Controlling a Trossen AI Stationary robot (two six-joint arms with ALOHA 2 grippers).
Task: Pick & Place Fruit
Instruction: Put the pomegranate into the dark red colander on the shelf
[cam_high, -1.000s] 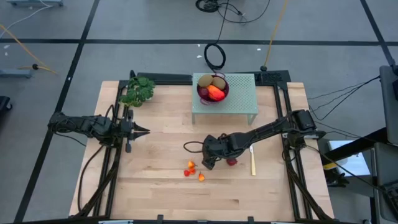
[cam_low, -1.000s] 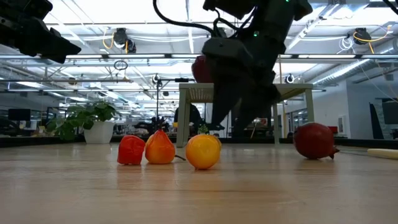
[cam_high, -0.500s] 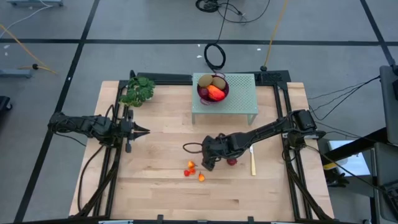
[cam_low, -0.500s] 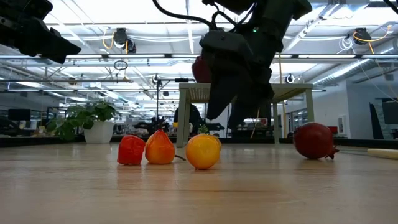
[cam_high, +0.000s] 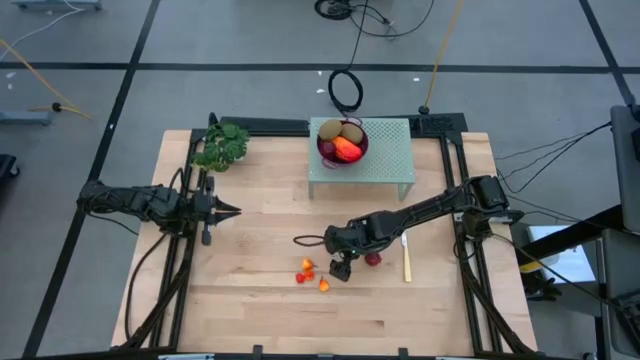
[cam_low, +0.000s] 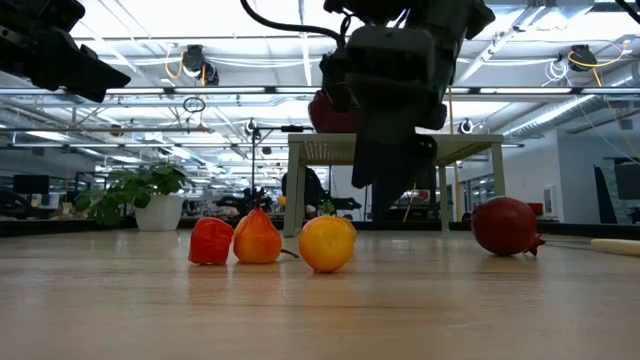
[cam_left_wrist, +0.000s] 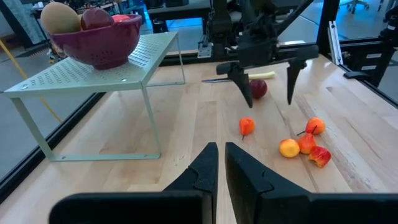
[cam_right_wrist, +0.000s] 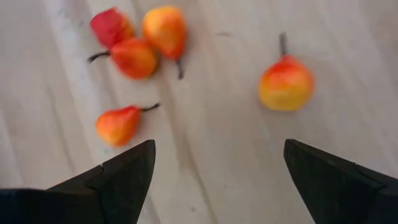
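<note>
Mostly tiny orange-red fruit, stemmed, glossy, yellow-blushed, scattered on wood.

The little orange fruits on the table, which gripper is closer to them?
Right. The right gripper hangs open just beside the tiny orange-red fruits, fingers pointing down. The left gripper waits shut, well away toward the table's left side.
</note>
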